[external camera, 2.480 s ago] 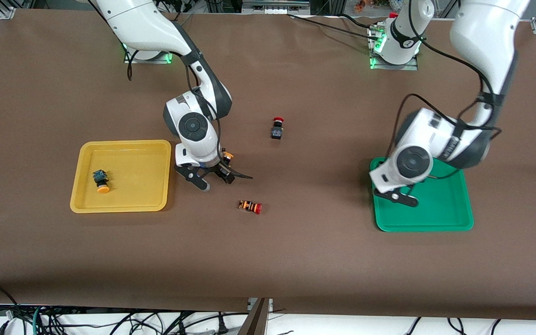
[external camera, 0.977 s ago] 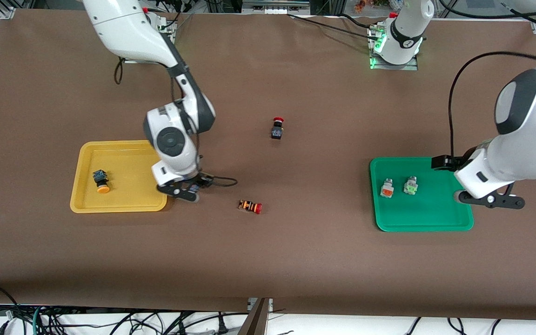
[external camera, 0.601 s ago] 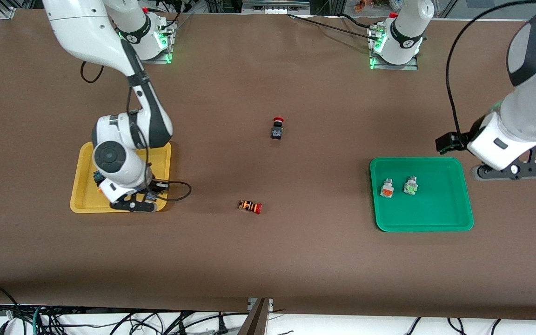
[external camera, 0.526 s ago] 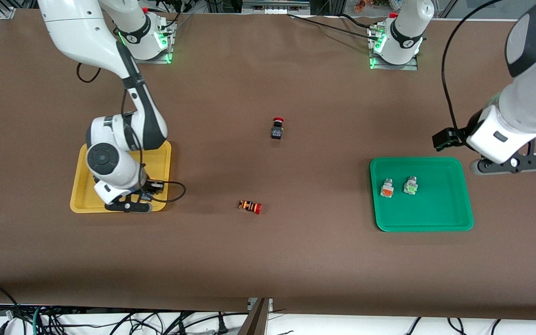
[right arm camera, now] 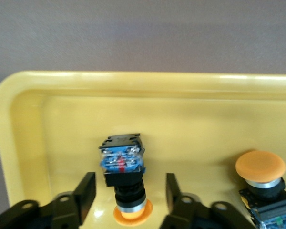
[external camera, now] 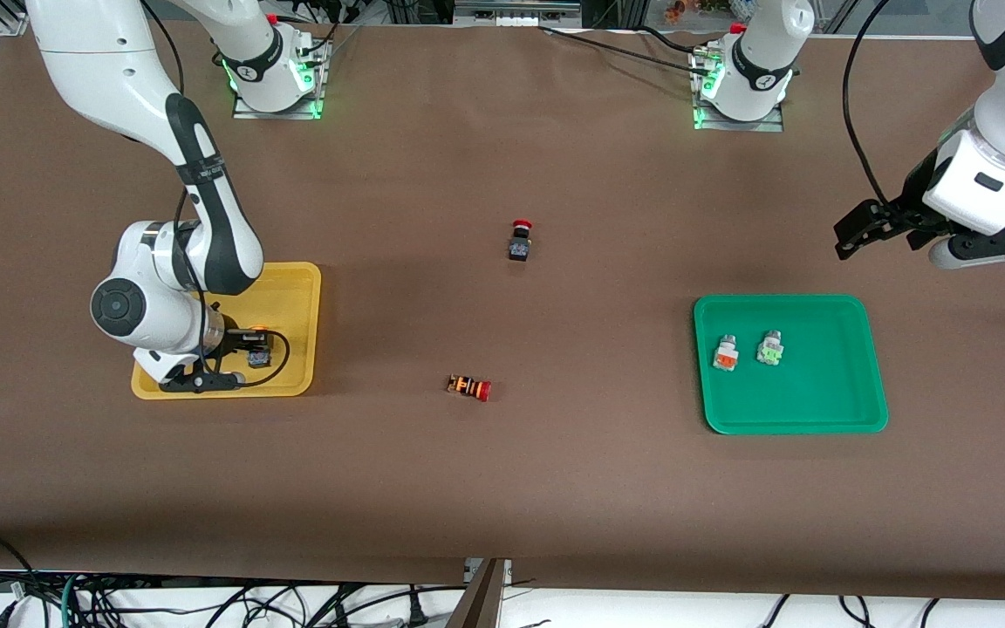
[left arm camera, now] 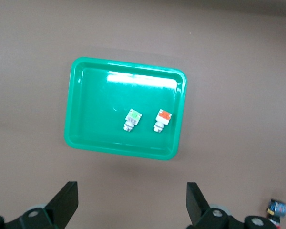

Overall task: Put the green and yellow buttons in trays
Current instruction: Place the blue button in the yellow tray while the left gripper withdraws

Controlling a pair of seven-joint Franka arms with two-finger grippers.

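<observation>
My right gripper (external camera: 200, 381) (right arm camera: 129, 193) is low in the yellow tray (external camera: 293, 288) (right arm camera: 181, 109) and open. A black-bodied button with a yellow-orange cap (right arm camera: 125, 169) lies on the tray floor between its fingers, just released. A second such button (right arm camera: 263, 183) lies beside it. In the front view the right wrist hides the second one. The green tray (external camera: 790, 410) (left arm camera: 95, 105) holds the silvery orange-faced button (external camera: 725, 353) (left arm camera: 162, 119) and the green-faced button (external camera: 769, 349) (left arm camera: 132, 119). My left gripper (external camera: 987, 249) (left arm camera: 131, 193) is open and empty, high over bare table beside the green tray.
A black-bodied button with a red cap (external camera: 519, 242) lies on its side at mid-table. An orange-striped button with a red cap (external camera: 468, 387) lies nearer the front camera, between the two trays. The brown table top runs wide around both trays.
My right gripper carried a yellow-capped button from mid-table into the yellow tray and now stands open around it. My left gripper rose from the green tray.
</observation>
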